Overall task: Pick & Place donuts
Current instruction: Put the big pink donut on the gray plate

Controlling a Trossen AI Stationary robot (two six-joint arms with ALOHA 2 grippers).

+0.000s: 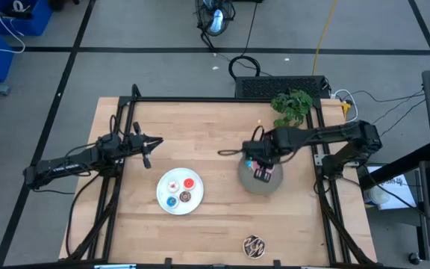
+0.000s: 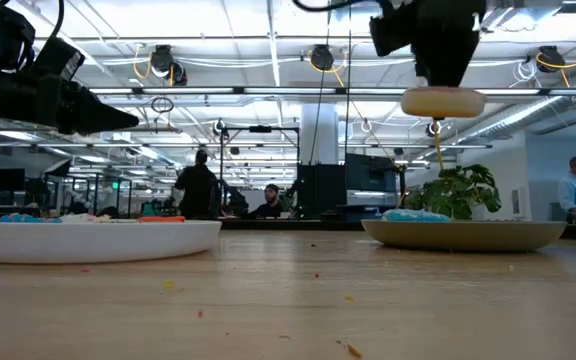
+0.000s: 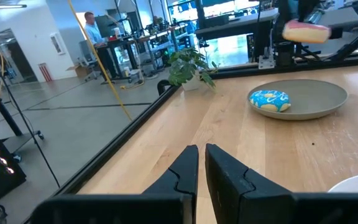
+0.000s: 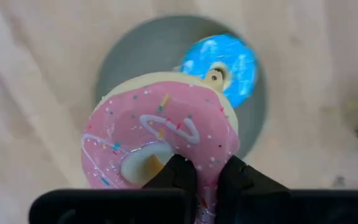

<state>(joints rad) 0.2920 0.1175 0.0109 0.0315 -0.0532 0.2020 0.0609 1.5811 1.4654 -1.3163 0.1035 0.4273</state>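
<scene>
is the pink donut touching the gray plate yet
Apart. The low view shows the pink donut held high in the right claw, with clear open air between it and the gray plate below.

Two slim dark arms, black cabling along the links (matte finish), blocky dark two-fingered end effectors

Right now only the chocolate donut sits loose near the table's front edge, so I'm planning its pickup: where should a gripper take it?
Probably from straight above. The chocolate donut lies flat on the table, clear of both plates, so one finger could drop into its hole and the other outside, pinching one side of the ring.
</scene>
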